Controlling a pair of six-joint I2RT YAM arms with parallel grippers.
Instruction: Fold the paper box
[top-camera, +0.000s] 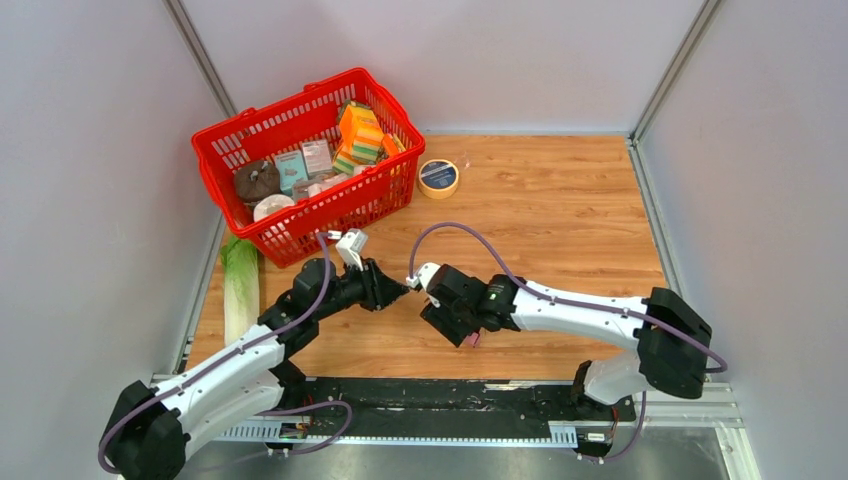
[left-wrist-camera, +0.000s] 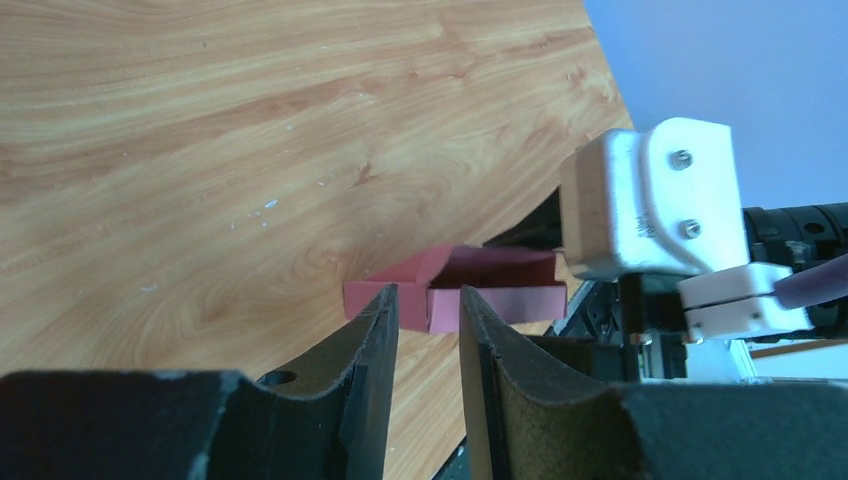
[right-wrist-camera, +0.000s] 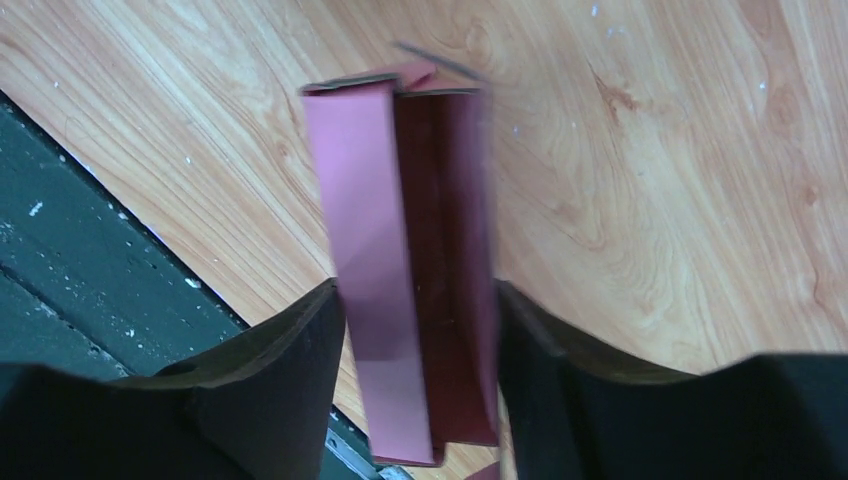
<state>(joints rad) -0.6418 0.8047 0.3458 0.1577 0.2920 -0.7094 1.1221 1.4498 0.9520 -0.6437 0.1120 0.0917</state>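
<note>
Right wrist view: paper box, half-formed, clamped by right gripper, over wooden desk. Left gripper narrowly parted at its end. We judge flap-closing underway; next, a precise pinch.

**Basket, tape and greens on the desk**

A red basket is set at the far left of the wooden desk. Orange-and-green striped packs, a teal carton and a grey carton are held in it. A tape roll is laid just right of it, and a leafy cabbage at its near left.
</note>
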